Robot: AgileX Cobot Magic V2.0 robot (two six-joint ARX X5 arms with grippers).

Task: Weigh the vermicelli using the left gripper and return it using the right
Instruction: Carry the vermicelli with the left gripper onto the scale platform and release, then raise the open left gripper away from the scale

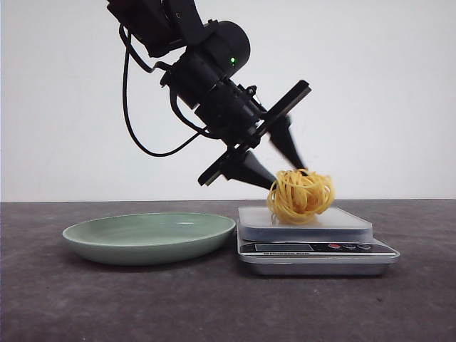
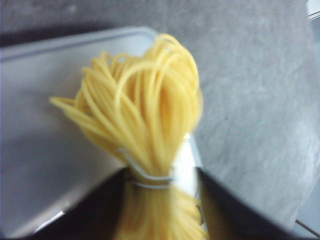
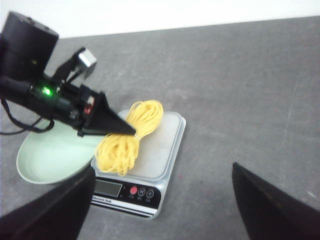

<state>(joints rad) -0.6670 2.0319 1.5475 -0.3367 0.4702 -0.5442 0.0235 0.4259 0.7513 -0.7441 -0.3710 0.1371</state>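
Note:
The vermicelli (image 1: 301, 194), a yellow nest of thin strands, sits low on the platform of the silver kitchen scale (image 1: 313, 249). My left gripper (image 1: 288, 177) comes down at a slant from the upper left, its two black fingers opening around the nest's pinched middle. In the left wrist view the vermicelli (image 2: 150, 100) fills the space between the fingers of the left gripper (image 2: 162, 172). The right wrist view looks down on the vermicelli (image 3: 127, 140) and scale (image 3: 165, 150). There the right gripper (image 3: 162, 167) hangs above them, open and holding nothing. It is out of the front view.
A pale green shallow plate (image 1: 142, 239) lies on the dark grey table just left of the scale, nearly touching it. The scale's display and buttons (image 3: 137, 191) face the table's front. A white wall stands behind.

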